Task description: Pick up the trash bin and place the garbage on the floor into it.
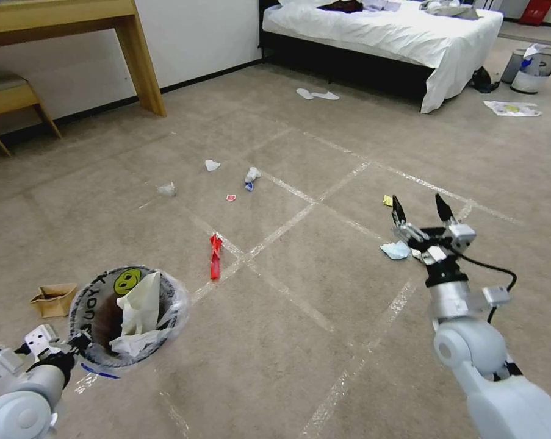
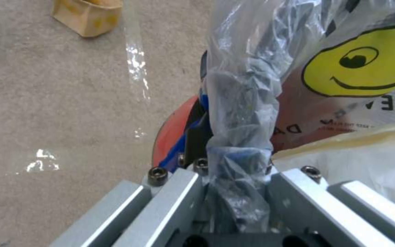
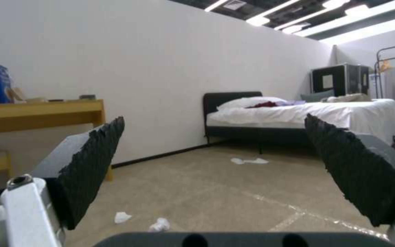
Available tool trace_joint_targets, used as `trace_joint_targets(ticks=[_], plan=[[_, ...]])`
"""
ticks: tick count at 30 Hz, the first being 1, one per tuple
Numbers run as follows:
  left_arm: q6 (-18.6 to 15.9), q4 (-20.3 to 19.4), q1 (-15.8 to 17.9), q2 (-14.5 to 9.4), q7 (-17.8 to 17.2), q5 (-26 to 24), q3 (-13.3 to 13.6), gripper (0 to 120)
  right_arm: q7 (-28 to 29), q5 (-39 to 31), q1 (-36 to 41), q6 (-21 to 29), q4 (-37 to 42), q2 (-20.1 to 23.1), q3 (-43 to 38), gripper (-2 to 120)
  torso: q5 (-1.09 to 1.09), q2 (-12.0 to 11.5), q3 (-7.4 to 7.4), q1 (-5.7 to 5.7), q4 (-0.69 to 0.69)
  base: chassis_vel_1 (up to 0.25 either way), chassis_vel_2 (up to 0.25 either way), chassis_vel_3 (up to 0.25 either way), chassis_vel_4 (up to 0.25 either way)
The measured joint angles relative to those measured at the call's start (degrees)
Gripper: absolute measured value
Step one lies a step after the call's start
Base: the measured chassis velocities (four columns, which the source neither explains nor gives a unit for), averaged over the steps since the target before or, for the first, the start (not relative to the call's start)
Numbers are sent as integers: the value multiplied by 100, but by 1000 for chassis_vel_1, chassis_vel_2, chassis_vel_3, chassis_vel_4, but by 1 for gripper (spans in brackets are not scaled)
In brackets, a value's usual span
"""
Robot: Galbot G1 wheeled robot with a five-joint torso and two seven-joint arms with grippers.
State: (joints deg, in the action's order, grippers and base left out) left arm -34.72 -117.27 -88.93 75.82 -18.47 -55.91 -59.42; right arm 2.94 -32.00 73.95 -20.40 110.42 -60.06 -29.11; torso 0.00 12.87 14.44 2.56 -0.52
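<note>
- The left tool [image 1: 74,344] is clenched on the near rim of the trash bin [image 1: 129,317], low at the left of the head view; the left wrist view shows the clear liner [image 2: 243,113] bunched between its jaws.
- The bin's mouth faces the head camera, with white crumpled paper [image 1: 138,314] inside and the yellow smiley printed [image 1: 127,280] on its liner.
- A brown paper bag [image 1: 54,299] lies on the floor [image 1: 299,366] just left of the bin.
- The right tool [image 1: 420,213] hangs above the floor on the right, its two black toothed fingers [image 3: 92,164] spread wide with nothing between them.
- A light-blue mask [image 1: 396,250] lies on the carpet just beside the right tool's body, and a small yellow scrap [image 1: 387,200] is near its fingertips.
- A red wrapper [image 1: 215,255] lies on a tape strip between the bin and the right tool.
- Farther off lie a small red piece [image 1: 230,197], a white-and-blue crumpled item [image 1: 251,177], and two white tissues [image 1: 212,164] and [image 1: 167,189].
- A bed [image 1: 385,36] with white sheets stands at the far side of the room.
</note>
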Motion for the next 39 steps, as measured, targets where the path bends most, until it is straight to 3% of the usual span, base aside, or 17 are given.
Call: trace_joint_targets(ticks=[9, 27, 31, 32, 39], plan=[[9, 26, -45, 5, 0, -30, -93, 0, -1, 35, 89, -61, -11, -93, 13, 100, -1, 0, 0, -1, 0, -80, 77, 79, -88], [23, -12, -53, -47, 1, -90, -132, 0, 6, 85, 12, -70, -104, -122, 149, 100, 3, 0, 2, 2, 1, -244, 250, 246, -245], [23, -7, -48, -56, 1, -92, -132, 0, 3, 85, -12, -89, -120, -126, 178, 100, -5, 0, 2, 2, -1, -233, 242, 234, -252], [24, -4, -48, -64, 1, -95, -132, 0, -9, 84, -23, -112, -137, -137, 210, 100, 3, 0, 2, 3, -1, -207, 191, 197, -197], [35, 41, -35, -76, 2, -95, -126, 0, -24, 81, -72, -172, -214, -194, 322, 100, 0, -1, 2, 3, 1, -100, 118, 109, -102]])
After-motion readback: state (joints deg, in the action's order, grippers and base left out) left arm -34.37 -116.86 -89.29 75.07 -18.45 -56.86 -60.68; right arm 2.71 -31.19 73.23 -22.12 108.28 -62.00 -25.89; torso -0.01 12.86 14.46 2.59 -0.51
